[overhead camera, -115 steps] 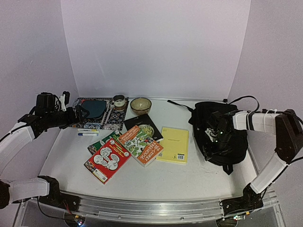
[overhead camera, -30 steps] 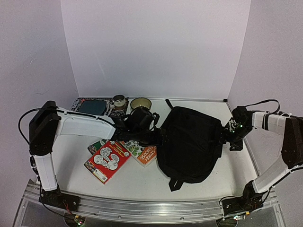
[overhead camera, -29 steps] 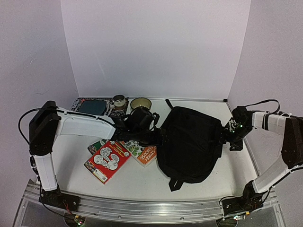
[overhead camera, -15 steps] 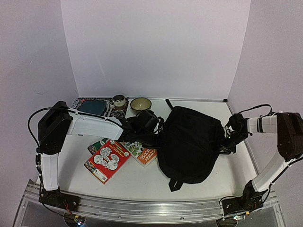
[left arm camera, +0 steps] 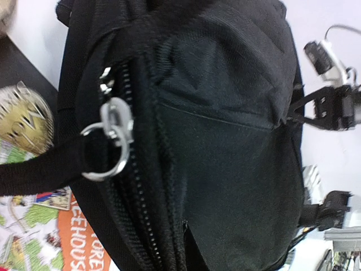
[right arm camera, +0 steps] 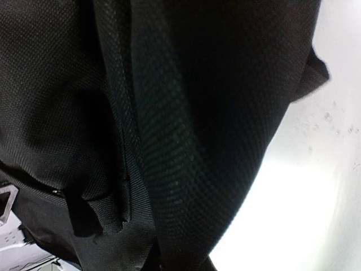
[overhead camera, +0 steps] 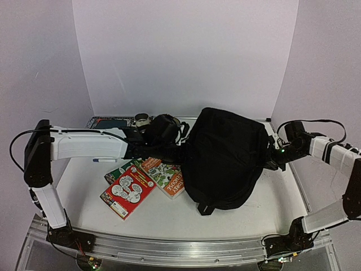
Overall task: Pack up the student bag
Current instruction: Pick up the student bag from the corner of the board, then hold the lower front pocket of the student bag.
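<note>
Gripping the bag (overhead camera: 225,161) from both sides
Jaws pinched on fabric: left gripper (overhead camera: 181,153) at its left edge, right gripper (overhead camera: 269,160) opposite.

Clamping the left edge of the student bag (overhead camera: 225,158) with the left claw (overhead camera: 186,149) and the right edge with the right claw (overhead camera: 271,160), both having stood agape beside it a second ago. Hoisting the bag up and toward the back wall, after it was lying flat mid-worktop (overhead camera: 84,180) a second ago and slumped at the right end before that. Stretching the fabric taut between the two grips. Baring more of the orange book (overhead camera: 169,176). Showing the blue pen (overhead camera: 105,160) again below the left forearm. Swinging the left elbow further outward.
</note>
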{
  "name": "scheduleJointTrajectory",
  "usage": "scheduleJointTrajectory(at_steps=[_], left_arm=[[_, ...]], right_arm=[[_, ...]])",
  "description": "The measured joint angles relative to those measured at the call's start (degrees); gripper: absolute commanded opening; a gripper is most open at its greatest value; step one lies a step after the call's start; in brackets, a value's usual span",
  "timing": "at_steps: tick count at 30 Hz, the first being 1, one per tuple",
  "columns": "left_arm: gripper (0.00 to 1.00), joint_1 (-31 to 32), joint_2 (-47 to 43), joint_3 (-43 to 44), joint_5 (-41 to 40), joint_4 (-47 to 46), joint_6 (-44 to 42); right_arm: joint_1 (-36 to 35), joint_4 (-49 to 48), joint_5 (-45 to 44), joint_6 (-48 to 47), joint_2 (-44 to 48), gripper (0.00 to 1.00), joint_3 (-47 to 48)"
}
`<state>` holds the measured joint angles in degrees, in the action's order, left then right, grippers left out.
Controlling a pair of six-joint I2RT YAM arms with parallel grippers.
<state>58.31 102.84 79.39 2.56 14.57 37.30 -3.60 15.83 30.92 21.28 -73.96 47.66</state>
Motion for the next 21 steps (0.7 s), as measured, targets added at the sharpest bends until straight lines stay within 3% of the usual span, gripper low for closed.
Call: scheduleJointTrajectory(at_steps=[9,16,21], left_arm=[[0.00,0.45,-13.09,-7.17,-5.36,4.23,-0.18],[0.00,-0.44,-14.02,-15.15,-7.18,7.80,1.11],[0.08,-0.88,-14.02,-17.34,-7.85,8.17,1.94]], right_arm=[[-6.76,-0.33,3.67,5.58,7.98,0.00,-0.53],[-18.30,-5.52,-0.19,13.99,9.65,0.00,-7.96],[-22.90,-11.47,-2.81,20.16,9.74,0.00,-12.53]])
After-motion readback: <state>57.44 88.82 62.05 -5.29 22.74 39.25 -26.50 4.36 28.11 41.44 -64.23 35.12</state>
